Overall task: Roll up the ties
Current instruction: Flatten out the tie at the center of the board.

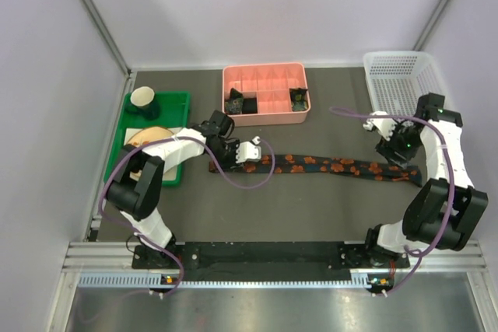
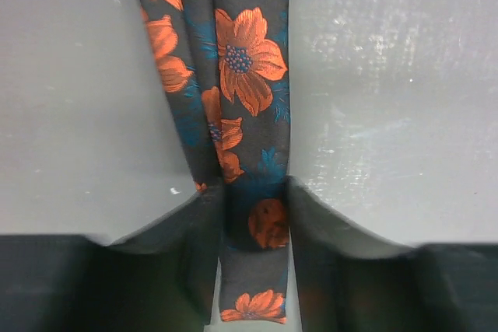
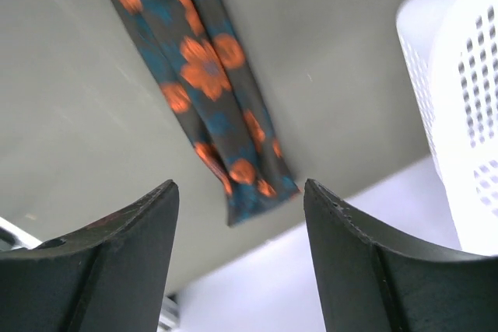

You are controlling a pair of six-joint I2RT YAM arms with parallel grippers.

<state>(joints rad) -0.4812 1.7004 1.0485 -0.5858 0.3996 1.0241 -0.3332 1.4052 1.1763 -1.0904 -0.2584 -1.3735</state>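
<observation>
One long black tie (image 1: 327, 166) with orange flowers, flat on the grey table (image 1: 311, 215). Stretches from left to right between the two arms. Starts at the left gripper (image 1: 247, 151) and ends just under the right gripper (image 1: 395, 153).

Left gripper: down low over the tie's left end. From the left wrist camera, tie running straight up the middle of the view. Left fingers (image 2: 187, 231) pressed against both edges of the cloth, pinching it between them. Looks folded the long way there, one strip partly over another. Blue leaves between the orange flowers.

Right gripper: up above the tie's right end, near the white basket (image 1: 401, 75). Right fingers (image 3: 117, 262) spread wide, with nothing between them. Not touching the tie. Tie end flat on the table below.

Two small dark rolls (image 1: 237, 104) in the pink tray (image 1: 264, 70) at the back, each in its own little box. Too small to tell more.

Green tray (image 1: 177, 100) at the back left, with a cup (image 1: 144, 99) on it.

Purple cable (image 1: 245, 186) hanging in a loop across the tie, just beside the left gripper.
</observation>
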